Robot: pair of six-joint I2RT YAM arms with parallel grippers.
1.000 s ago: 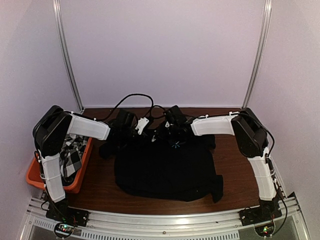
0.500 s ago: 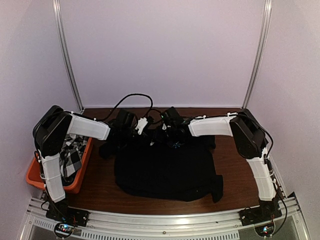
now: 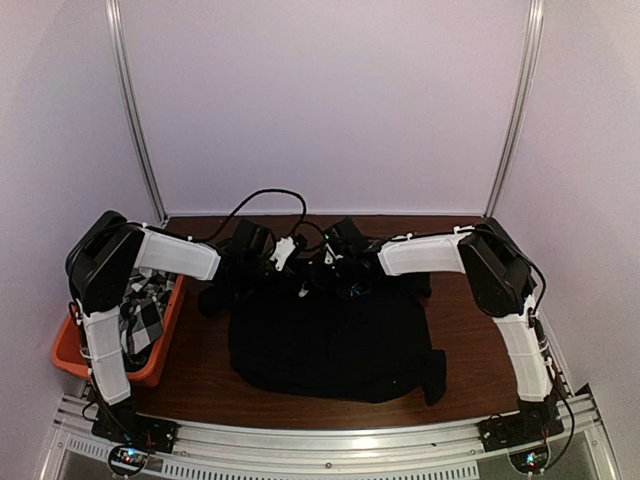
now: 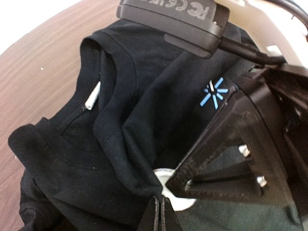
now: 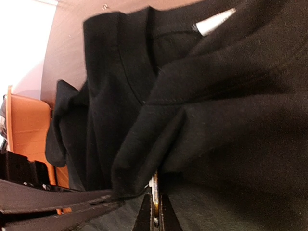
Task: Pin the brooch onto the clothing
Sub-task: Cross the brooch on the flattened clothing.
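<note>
Pinning: left gripper (image 4: 160,208) and right gripper (image 5: 154,211), both closed, at T-shirt (image 3: 330,345) chest.
Next: fasten silvery disc (image 4: 165,179), probably the brooch.

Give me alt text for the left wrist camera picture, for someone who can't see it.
A bunched black T-shirt with a small light-blue starburst print lies on a brown wooden table. At the bottom edge the left gripper, shut, meets a small silvery round piece, probably the brooch, with the black right gripper reaching in beside it.
</note>
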